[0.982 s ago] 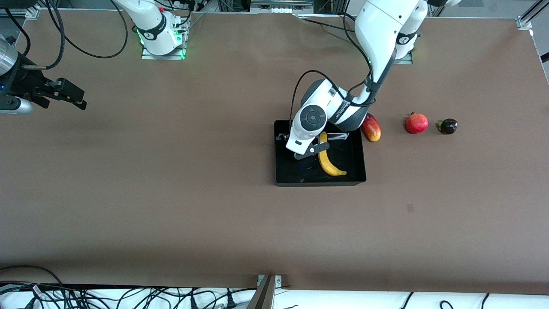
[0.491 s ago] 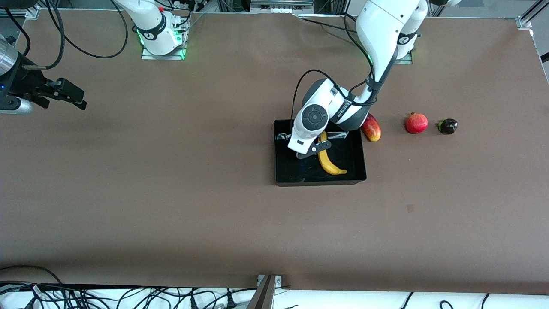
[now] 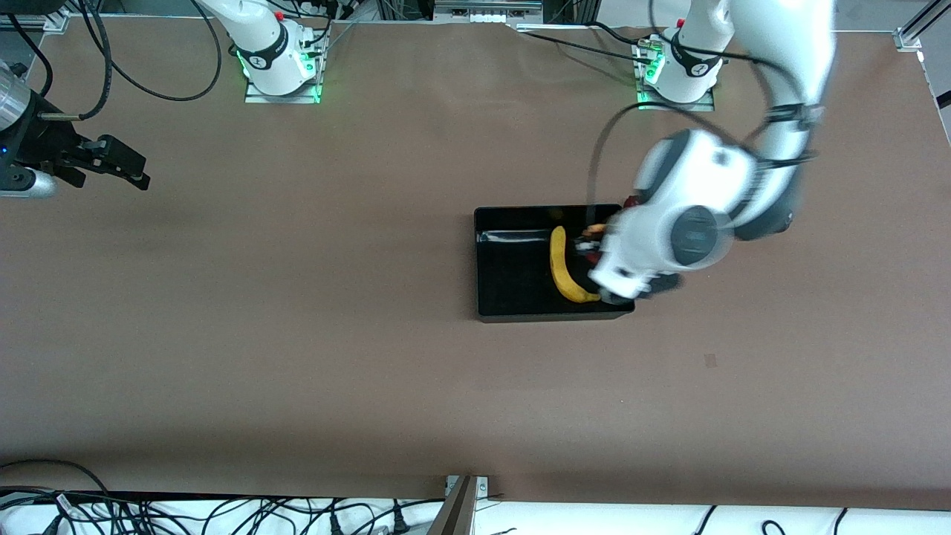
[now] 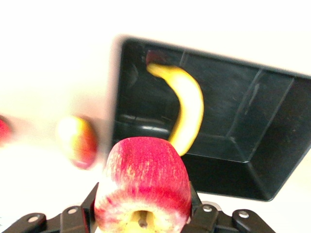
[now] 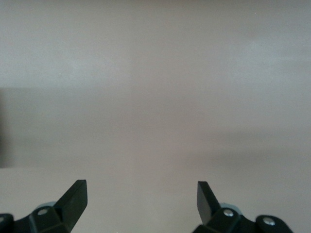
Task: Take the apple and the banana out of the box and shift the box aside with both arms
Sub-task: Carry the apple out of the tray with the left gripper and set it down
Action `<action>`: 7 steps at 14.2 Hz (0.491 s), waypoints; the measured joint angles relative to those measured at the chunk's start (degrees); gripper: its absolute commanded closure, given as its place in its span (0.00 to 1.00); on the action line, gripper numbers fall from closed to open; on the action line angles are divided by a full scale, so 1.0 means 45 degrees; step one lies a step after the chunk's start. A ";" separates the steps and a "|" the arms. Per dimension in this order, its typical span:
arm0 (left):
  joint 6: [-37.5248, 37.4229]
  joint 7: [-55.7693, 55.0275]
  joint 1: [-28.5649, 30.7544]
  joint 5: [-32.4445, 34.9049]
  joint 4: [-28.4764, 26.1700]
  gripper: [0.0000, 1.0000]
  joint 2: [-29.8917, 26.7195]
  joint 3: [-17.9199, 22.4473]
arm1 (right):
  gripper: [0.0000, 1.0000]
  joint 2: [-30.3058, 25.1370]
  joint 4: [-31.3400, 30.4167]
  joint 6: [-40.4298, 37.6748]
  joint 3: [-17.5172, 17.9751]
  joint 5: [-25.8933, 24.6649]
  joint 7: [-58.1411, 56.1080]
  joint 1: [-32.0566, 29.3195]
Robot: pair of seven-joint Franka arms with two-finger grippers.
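We see the banana [image 3: 564,266] lying in the box [image 3: 513,312] mid-table [image 3: 297,357]. Over the box's wall toward the left arm's end, our left hand [image 4: 144,219] grips the apple [image 4: 144,182]. Beside the box lies a mango [image 4: 77,141]. Our right hand [image 5: 141,199] waits, fingers spread wide, over bare table.

Apple [image 4: 142,187] in left gripper [image 4: 143,213], banana [image 4: 187,109] in black box [image 4: 272,121], mango [image 4: 77,141] beside it

Brown table [image 3: 297,334] carries black box [image 3: 513,308], mango [image 4: 77,141]
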 measured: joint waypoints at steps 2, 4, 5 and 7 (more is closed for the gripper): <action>0.0097 0.3035 0.1778 0.0898 -0.0012 1.00 -0.0024 0.0097 | 0.00 0.0000 0.0000 0.0000 -0.0001 0.0000 0.0000 -0.0003; 0.1615 0.5480 0.3129 0.1578 -0.0182 1.00 0.0542 0.0267 | 0.00 0.0001 0.0001 0.0000 -0.0001 0.0000 0.0001 -0.0005; 0.2580 0.6500 0.3487 0.1688 -0.0279 1.00 0.0990 0.0589 | 0.00 0.0001 0.0000 0.0000 -0.0001 0.0000 0.0001 -0.0005; 0.4353 0.7944 0.3730 0.1697 -0.0576 1.00 0.1837 0.1201 | 0.00 0.0004 0.0001 0.0000 -0.0001 0.0000 0.0001 -0.0005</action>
